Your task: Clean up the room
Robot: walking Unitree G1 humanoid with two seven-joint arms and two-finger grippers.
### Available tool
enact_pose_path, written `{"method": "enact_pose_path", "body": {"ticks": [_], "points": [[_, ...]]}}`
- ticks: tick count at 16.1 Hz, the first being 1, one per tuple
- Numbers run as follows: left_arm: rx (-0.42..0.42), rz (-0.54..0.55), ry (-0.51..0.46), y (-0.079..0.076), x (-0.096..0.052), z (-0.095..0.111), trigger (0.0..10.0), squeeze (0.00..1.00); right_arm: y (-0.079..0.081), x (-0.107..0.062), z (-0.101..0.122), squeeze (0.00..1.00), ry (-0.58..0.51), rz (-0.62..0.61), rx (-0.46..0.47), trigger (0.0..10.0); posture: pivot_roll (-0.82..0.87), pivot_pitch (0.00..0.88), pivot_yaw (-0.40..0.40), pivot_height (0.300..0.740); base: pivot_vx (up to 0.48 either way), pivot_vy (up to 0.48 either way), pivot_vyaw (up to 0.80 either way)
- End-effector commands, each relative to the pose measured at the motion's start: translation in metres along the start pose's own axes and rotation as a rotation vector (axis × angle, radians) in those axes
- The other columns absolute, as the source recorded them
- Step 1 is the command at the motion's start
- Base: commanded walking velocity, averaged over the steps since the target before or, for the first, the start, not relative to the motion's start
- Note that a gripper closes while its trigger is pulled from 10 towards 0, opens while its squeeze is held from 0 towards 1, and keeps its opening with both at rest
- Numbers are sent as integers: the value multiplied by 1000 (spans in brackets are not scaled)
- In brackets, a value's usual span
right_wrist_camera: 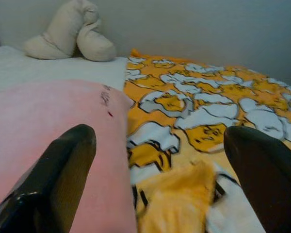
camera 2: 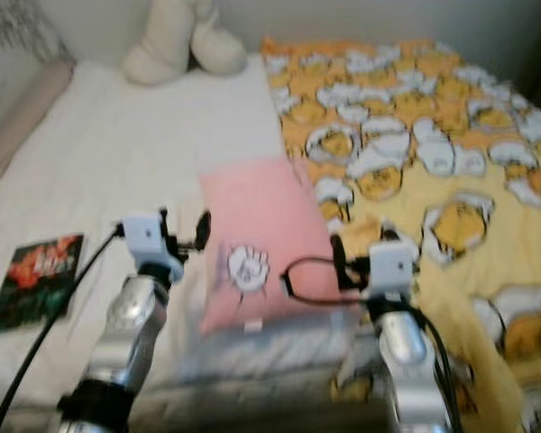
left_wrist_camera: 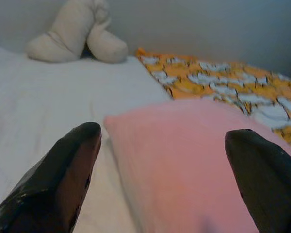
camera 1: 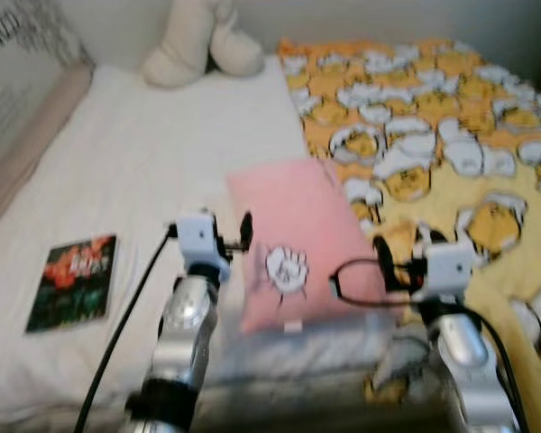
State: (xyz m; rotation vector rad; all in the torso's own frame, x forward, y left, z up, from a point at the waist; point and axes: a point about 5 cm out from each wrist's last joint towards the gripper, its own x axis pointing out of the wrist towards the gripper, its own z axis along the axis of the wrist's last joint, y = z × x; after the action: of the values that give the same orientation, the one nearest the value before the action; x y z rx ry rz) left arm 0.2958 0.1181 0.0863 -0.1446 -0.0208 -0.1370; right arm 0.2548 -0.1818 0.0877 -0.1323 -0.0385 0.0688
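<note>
A pink pillow [camera 1: 298, 244] lies on the bed [camera 1: 135, 171] beside the yellow blanket [camera 1: 451, 144]. The left gripper [left_wrist_camera: 165, 160] and right gripper [right_wrist_camera: 160, 160] flank it, fingers spread, holding nothing.

the bed [camera 1: 144, 171] is seen from above by both eye views; the pink pillow [left_wrist_camera: 184, 160] is seen closely, low, by both wrist views.

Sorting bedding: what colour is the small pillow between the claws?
Pink, with a white motif; the pillow shows best in the left eye view.
</note>
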Motion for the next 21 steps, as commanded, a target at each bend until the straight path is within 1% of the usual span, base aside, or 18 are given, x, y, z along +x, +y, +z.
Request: {"method": "enact_pose_path", "body": {"ticks": [1, 2, 3, 4, 5, 6, 7, 8, 9, 10, 12, 14, 15, 17, 18, 19, 20, 21], "points": [[-23, -13, 0, 0, -1, 2, 10000, 1000, 3, 3, 8, 1000, -28, 13, -16, 10000, -213, 0, 53, 740, 480, 0, 0], [-67, -24, 23, -2, 2, 3, 10000, 1000, 0, 6, 11, 800, -22, 10, -4, 10000, -212, 0, 52, 740, 0, 0, 0], [-112, -11, 105, -2, 10, 3, 10000, 0, -8, 16, 15, 0, 13, -11, 70, 10000, -208, 0, 51, 740, 0, 0, 0], [-228, 23, 185, 9, 23, 11, 10000, 0, -20, 32, 22, 0, 75, -15, 232, 10000, -206, 0, 52, 740, 0, 0, 0], [-258, 18, 193, 19, 29, 22, 10000, 0, -21, 36, 24, 0, 121, 21, 297, 10000, -208, 0, 56, 740, 0, 0, 0], [-255, -5, 200, 26, 32, 29, 10000, 0, -22, 37, 24, 0, 154, 34, 337, 10000, -208, 0, 52, 740, 0, 0, 0], [-236, -29, 219, 38, 35, 38, 10000, 0, -22, 37, 22, 0, 179, 43, 373, 10000, -208, 0, 53, 740, 0, 0, 0], [-225, -42, 224, 48, 38, 46, 10000, 0, -21, 37, 21, 0, 197, 63, 385, 10000, -205, 0, 53, 740, 0, 0, 0], [-206, -50, 243, 66, 42, 61, 10000, 0, -18, 38, 18, 0, 236, 106, 398, 10000, -201, 0, 58, 740, 0, 0, 0], [-191, -43, 269, 77, 44, 76, 10000, 0, -16, 40, 19, 0, 282, 153, 403, 10000, -200, 0, 62, 740, 0, 0, 0], [-211, -86, 298, 74, 41, 83, 10000, 0, -15, 44, 25, 0, 304, 207, 389, 10000, -199, 0, 63, 740, 0, 0, 0], [-288, -129, 364, 63, 36, 73, 10000, 0, -18, 54, 26, 0, 327, 234, 370, 10000, -183, 0, 56, 740, 0, 0, 0], [-323, -139, 432, 57, 33, 55, 10000, 0, -23, 59, 22, 0, 340, 226, 388, 10000, -179, 0, 50, 740, 0, 0, 0], [-356, -136, 477, 54, 29, 41, 10000, 0, -27, 61, 18, 0, 358, 212, 396, 10000, -175, 0, 47, 740, 0, 0, 0], [-370, -121, 537, 53, 22, 25, 10000, 0, -28, 63, 17, 0, 368, 211, 425, 10000, -172, 0, 41, 740, 0, 0, 0], [-371, -117, 576, 52, 15, 17, 10000, 0, -29, 63, 16, 0, 371, 206, 440, 10000, -169, 11, 41, 740, 0, 0, 0], [-384, -90, 604, 54, 10, 8, 10000, 0, -34, 61, 6, 0, 391, 180, 478, 10000, -164, 28, 36, 740, 0, 0, 0], [-392, -76, 604, 55, 10, 6, 10000, 0, -36, 61, 1, 0, 392, 168, 490, 10000, -164, 36, 36, 740, 0, 0, 0]]}}
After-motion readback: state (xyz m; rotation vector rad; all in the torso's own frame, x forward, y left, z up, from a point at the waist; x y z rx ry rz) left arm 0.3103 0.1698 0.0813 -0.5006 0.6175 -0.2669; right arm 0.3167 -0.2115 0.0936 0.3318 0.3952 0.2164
